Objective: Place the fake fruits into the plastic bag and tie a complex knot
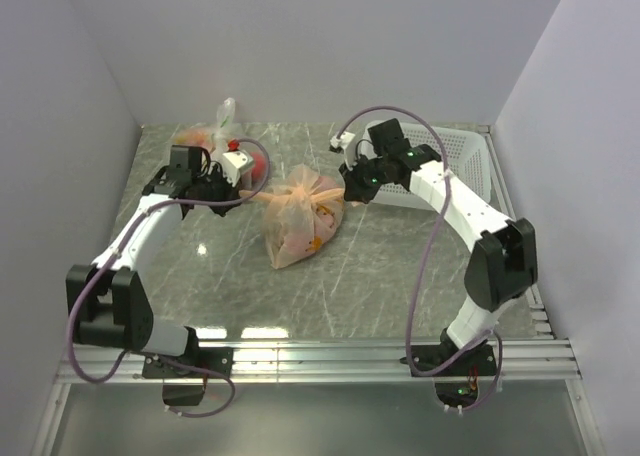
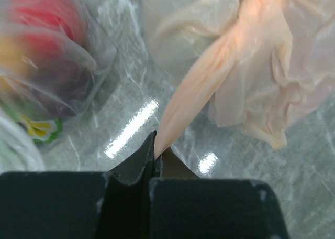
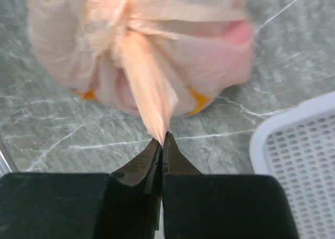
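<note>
The peach-orange plastic bag (image 1: 300,216) lies mid-table, bulging, its top gathered into a knot. The fake fruits show only as red and orange shapes through its film (image 3: 230,37). My left gripper (image 1: 243,191) is shut on one stretched handle strip (image 2: 193,97), pulling it left of the bag. My right gripper (image 1: 347,188) is shut on the other strip (image 3: 149,92), right of the bag. Both strips run taut from the knot (image 3: 118,13) to the jaws.
A clear bag of mixed fruits (image 1: 215,141) with white handles sits at the back left, close behind my left gripper, and shows in the left wrist view (image 2: 42,55). A white perforated basket (image 1: 455,166) stands at the back right, under my right arm.
</note>
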Controlling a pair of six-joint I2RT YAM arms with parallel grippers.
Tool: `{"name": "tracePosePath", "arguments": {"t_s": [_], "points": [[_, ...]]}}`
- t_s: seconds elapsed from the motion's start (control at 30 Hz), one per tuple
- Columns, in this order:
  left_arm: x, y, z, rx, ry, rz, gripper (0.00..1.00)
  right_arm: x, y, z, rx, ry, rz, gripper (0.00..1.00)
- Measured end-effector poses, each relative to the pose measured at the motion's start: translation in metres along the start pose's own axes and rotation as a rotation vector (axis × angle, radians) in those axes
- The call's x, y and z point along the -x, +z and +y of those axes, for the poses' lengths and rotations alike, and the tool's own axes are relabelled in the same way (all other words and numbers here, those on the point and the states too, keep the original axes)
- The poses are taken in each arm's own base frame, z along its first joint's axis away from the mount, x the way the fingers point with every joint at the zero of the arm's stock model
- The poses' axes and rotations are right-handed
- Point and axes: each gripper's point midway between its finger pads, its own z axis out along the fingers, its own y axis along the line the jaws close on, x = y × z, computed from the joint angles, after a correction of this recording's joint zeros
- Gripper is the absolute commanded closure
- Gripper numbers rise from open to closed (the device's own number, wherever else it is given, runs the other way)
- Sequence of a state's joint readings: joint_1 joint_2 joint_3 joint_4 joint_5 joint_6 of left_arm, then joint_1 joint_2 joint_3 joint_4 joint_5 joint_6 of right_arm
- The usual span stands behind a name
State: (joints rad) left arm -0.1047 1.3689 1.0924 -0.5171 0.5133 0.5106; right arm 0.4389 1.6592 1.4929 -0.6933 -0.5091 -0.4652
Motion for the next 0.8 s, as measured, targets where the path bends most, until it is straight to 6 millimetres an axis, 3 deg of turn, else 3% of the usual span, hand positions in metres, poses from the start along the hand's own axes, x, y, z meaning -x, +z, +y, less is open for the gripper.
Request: {"name": "tracePosePath", "arguments": {"t_s": [0.03,0.07,0.13,0.17,0.2,0.23,0.27,0.4,0.53,0.6,0.7,0.8], "points": [[-0.008,0.008,0.002,-0.004,-0.012,0.023,0.92,-0.006,0.008,-0.002,0.008,0.016,0.019,0.98],[-0.013,0.013,0.004,-0.006,-0.021,0.039,0.82,-0.010,0.013,-0.003,0.014,0.028,0.033,0.85],[-0.021,0.021,0.006,-0.015,-0.036,0.058,0.61,-0.019,0.021,-0.002,0.027,0.061,0.057,0.74],[-0.023,0.024,0.006,-0.020,-0.047,0.066,0.40,-0.021,0.023,-0.002,0.033,0.070,0.061,0.60],[-0.026,0.025,0.006,-0.023,-0.059,0.074,0.34,-0.021,0.023,0.000,0.036,0.079,0.062,0.55],[-0.025,0.026,0.006,-0.026,-0.086,0.078,0.11,-0.019,0.021,0.001,0.036,0.084,0.055,0.49],[-0.022,0.025,0.007,-0.023,-0.102,0.075,0.01,-0.016,0.018,0.002,0.034,0.085,0.044,0.38],[0.011,0.012,0.012,-0.006,-0.167,0.034,0.01,0.006,-0.012,0.007,0.015,0.094,-0.036,0.12],[0.058,-0.016,0.026,0.035,-0.217,-0.041,0.01,0.032,-0.074,0.004,-0.038,0.141,-0.187,0.06],[0.074,-0.035,0.034,0.057,-0.253,-0.064,0.01,0.035,-0.109,-0.011,-0.107,0.189,-0.255,0.05],[0.083,-0.059,0.041,0.083,-0.307,-0.091,0.01,0.029,-0.150,-0.030,-0.208,0.271,-0.312,0.05],[0.072,-0.082,0.040,0.121,-0.363,-0.091,0.01,0.013,-0.166,-0.037,-0.272,0.363,-0.301,0.05]]}}
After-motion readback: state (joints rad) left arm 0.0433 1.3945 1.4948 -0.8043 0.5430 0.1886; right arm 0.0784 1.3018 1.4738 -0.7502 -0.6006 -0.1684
